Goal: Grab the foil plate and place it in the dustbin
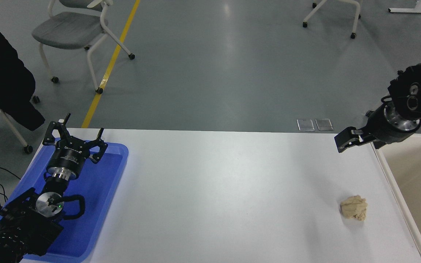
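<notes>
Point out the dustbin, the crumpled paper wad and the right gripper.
dustbin (pixel 386 171): head view, on its cream left rim.
crumpled paper wad (pixel 353 207): head view, on the wad's middle.
right gripper (pixel 343 142): head view, at the black fingertips above the table's far right corner.

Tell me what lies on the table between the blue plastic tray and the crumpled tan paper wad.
Nothing: in the head view the white table is bare between the flat blue plastic tray and the crumpled tan paper wad.
</notes>
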You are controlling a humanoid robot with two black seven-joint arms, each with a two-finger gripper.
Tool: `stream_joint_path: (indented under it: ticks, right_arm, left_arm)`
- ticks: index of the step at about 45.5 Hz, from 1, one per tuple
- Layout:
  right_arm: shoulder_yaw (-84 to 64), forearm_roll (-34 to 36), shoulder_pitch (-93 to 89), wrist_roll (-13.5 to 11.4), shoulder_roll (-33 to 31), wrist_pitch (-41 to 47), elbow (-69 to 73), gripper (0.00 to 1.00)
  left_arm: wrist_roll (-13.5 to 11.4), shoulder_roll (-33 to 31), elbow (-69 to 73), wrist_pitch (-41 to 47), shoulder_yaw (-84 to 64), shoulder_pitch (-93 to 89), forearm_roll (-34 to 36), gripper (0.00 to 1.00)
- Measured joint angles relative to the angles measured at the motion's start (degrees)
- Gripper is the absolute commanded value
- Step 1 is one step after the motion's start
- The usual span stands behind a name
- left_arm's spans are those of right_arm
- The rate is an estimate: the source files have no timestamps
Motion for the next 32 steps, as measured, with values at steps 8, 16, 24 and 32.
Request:
stream_joint_path:
  ticks: [8,16,24,32]
  right_arm:
    - [-3.7,5.5,8.4,0.0,4.0,2.8,4.5,1.0]
    - [-7.4,10.9,16.7,0.0,7.5,4.1,9.7,1.0]
    - [-9.7,16.6,22.7,0.0,10.8,4.7,13.2,1.0]
    - [-10.7,21.3,26.8,0.1,14.3,4.9,15.1,1.0]
  left_arm:
    - [0.0,0.0,0.0,0.0,0.0,0.1,0.0,1.0]
    - [0.0,0.0,0.0,0.0,0.0,0.1,0.0,1.0]
    - [-0.1,0.0,0.0,0.0,0.0,0.1,0.0,1.0]
    - [-0.1,0.1,0.0,0.0,0.0,0.1,0.0,1.0]
